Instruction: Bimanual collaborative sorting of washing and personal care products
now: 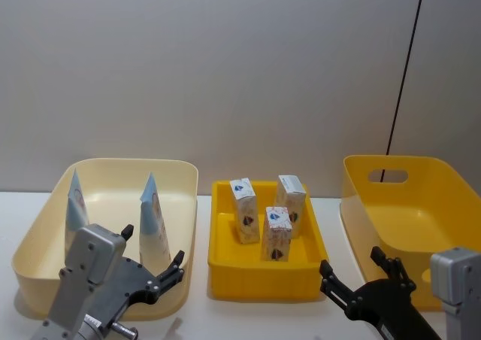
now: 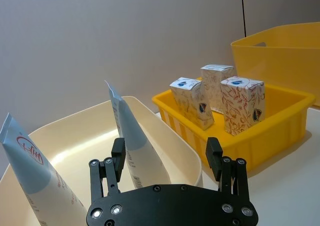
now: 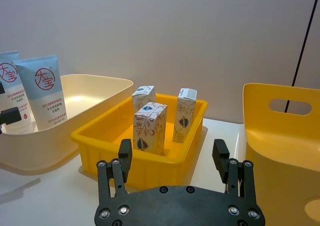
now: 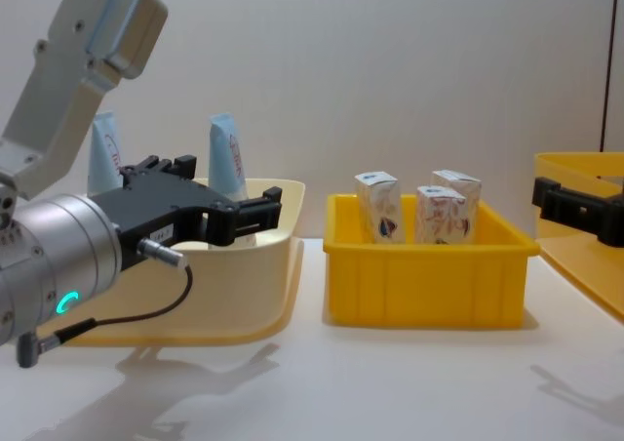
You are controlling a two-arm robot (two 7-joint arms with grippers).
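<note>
Three cartons (image 1: 276, 233) occupy the tray (image 1: 263, 286), two tubes (image 1: 152, 216) the basin (image 1: 113, 193) left of it; seemingly sorted. Jaws apart on left gripper (image 1: 154, 246) and right gripper (image 1: 350, 261).

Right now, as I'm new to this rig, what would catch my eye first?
Three small white cartons stand in the yellow tray at the centre. To its left, two pale-blue tubes stand in the cream basin; a large yellow bin sits to its right. The left gripper and right gripper hover open in front of the containers.
</note>
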